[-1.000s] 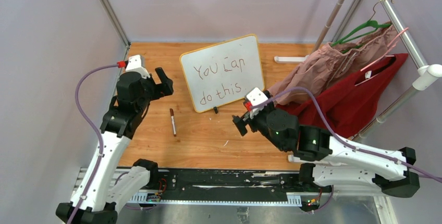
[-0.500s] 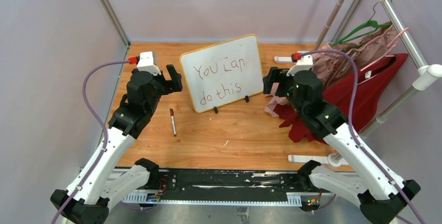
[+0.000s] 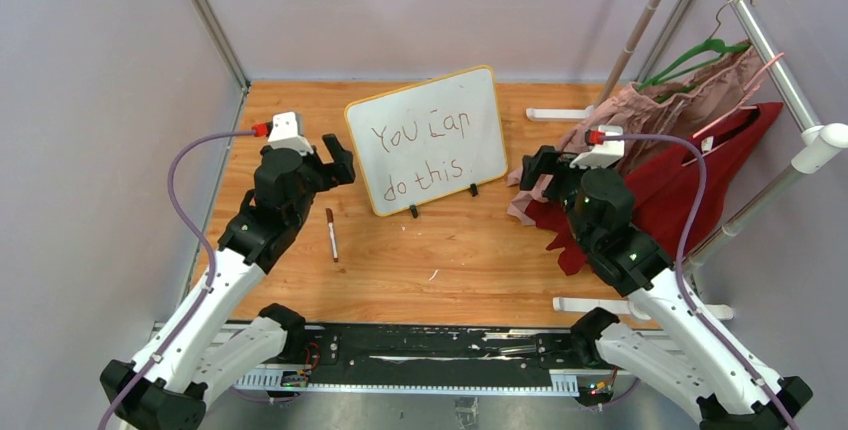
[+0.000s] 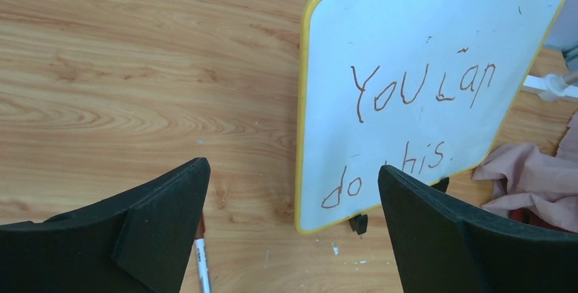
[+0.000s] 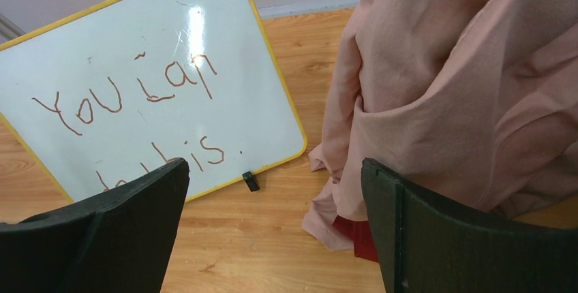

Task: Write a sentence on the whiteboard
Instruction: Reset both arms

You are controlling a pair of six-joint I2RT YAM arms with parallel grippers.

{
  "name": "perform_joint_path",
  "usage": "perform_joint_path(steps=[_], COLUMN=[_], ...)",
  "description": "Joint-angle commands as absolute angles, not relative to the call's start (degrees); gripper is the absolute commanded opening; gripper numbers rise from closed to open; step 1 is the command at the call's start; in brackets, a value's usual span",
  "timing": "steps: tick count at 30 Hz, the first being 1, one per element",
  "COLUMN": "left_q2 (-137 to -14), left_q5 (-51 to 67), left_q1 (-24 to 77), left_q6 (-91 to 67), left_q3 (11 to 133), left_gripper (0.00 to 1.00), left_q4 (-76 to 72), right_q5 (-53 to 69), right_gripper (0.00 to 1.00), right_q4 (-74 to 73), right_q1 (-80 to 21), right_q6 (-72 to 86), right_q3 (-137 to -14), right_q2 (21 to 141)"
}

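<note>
The whiteboard (image 3: 425, 140), white with a yellow frame, stands tilted on two black feet at the middle back of the wooden table. The sentence (image 3: 420, 155) reads "You can do this" in two dark lines. My left gripper (image 3: 338, 160) hovers open just left of the board's lower left corner. In the left wrist view its fingers (image 4: 163, 218) frame the whiteboard (image 4: 422, 95) and the gripper (image 4: 293, 168) holds nothing. A marker (image 3: 331, 234) lies on the table below it. My right gripper (image 3: 533, 166) hangs open to the right of the board, empty (image 5: 275, 163).
A pink garment (image 3: 650, 115) and a red garment (image 3: 700, 180) hang from a rack at the right, draping onto the table next to my right arm. A green hanger (image 3: 700, 50) sits above them. White rack feet (image 3: 555, 113) lie on the table. Grey walls enclose three sides.
My right arm swung from in front of the board's lower right corner out to its right side. My left arm shifted slightly right toward the board. Both grippers stayed open.
</note>
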State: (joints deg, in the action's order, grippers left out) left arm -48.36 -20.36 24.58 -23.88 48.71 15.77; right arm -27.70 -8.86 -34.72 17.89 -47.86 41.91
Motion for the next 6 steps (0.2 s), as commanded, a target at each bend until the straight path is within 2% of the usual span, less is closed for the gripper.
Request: perform_joint_path(steps=[1, 6], left_q2=[-46.1, -45.5], left_q5=[-19.3, -19.5], left_q1=[25.7, 26.4], left_q6=[-24.4, -24.1], left_q3=[47.1, 47.0], left_gripper=[1.00, 1.00], left_q4=[12.3, 12.1], right_q5=[-27.8, -28.4], right_gripper=[1.00, 1.00], right_q4=[-4.5, -4.5], right_q1=[-34.2, -34.2], right_q6=[16.7, 16.0], right_q3=[-46.1, -45.5], right_q2=[40.5, 39.2])
